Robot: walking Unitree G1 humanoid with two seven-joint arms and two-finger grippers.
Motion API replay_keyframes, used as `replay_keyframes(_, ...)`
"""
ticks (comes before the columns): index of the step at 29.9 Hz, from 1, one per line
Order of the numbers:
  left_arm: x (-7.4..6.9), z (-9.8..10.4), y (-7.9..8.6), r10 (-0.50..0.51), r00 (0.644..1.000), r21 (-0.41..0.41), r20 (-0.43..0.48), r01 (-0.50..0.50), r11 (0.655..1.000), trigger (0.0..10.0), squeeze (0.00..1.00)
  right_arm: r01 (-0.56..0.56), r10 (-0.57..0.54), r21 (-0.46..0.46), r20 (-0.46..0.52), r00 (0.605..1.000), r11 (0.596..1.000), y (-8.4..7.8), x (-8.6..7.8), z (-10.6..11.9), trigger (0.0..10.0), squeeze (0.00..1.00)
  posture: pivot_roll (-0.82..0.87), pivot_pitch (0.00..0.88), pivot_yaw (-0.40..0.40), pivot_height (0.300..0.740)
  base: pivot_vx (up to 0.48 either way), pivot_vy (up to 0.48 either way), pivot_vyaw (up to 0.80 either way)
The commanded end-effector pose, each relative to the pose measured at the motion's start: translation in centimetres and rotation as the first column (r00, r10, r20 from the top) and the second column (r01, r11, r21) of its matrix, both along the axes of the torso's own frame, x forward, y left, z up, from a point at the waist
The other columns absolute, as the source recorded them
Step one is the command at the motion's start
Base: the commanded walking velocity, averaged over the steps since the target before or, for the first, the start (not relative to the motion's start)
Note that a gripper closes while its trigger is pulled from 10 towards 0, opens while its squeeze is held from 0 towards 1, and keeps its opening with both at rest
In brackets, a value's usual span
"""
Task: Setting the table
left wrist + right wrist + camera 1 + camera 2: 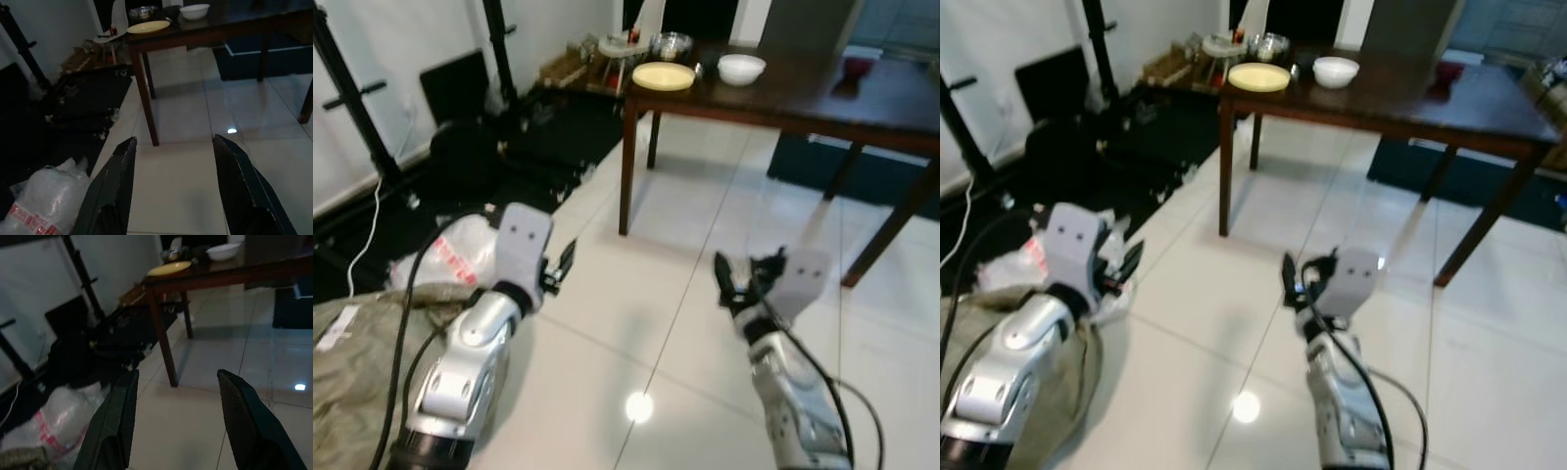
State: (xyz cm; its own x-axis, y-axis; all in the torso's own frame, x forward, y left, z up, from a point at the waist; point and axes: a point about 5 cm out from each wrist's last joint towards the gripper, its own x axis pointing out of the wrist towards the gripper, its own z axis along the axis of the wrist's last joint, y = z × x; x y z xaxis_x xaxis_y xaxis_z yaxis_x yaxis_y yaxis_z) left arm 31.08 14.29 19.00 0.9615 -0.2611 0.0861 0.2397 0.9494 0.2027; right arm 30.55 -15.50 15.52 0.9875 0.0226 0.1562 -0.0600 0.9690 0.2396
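Both grippers are out in front over the white tile floor (pixel 705 196), holding nothing. Left gripper (pixel 171 161) has its two black fingers (pixel 115 181) spread wide with bare floor between them, and the right gripper (pixel 176 401) is the same deal, fingers (pixel 244 416) apart and empty. From the head camera the left gripper (pixel 563 262) sits at the end of its silver arm on the left, the right gripper (pixel 729 284) on the right, with a black cable looping off each wrist.

Just beside the left arm there's a crinkly white plastic bag (pixel 460 255) with red print, and under it some olive-coloured cloth (pixel 362 343) on the floor. Further left is a pile of dark gear and black stand poles (pixel 352 108) against the white wall.

Well ahead of both grippers is the dark wooden table (pixel 822 98). On its near corner sits a yellow plate (pixel 663 75), with a white bowl (pixel 741 69) just to the right of it and a shiny metal bowl (pixel 671 44) behind the plate. Some clutter sits on a low stand beside that corner of the table, too blurry to tell what's what. A dark blue rug (pixel 813 162) shows under the table.
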Motion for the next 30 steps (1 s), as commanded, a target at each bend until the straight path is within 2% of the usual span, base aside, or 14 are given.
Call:
replay_keyframes(1,-0.09,-0.43,-0.04,0.003,1.0,0.011,-0.015,-0.002,1.0,10.0,0.0,-0.005,0.005,0.005,-0.018,1.0,1.0,0.2,-0.14,-0.52,10.0,0.0,0.05,0.0,0.057,0.74,0.0,0.0,-0.8)
replay_keyframes(30,0.14,-0.28,-0.08,0.001,1.0,0.004,-0.015,-0.001,1.0,10.0,0.0,0.008,-0.008,0.009,-0.007,1.0,1.0,0.04,-0.15,-0.24,10.0,0.0,-0.02,0.0,0.074,0.74,0.0,0.0,-0.8)
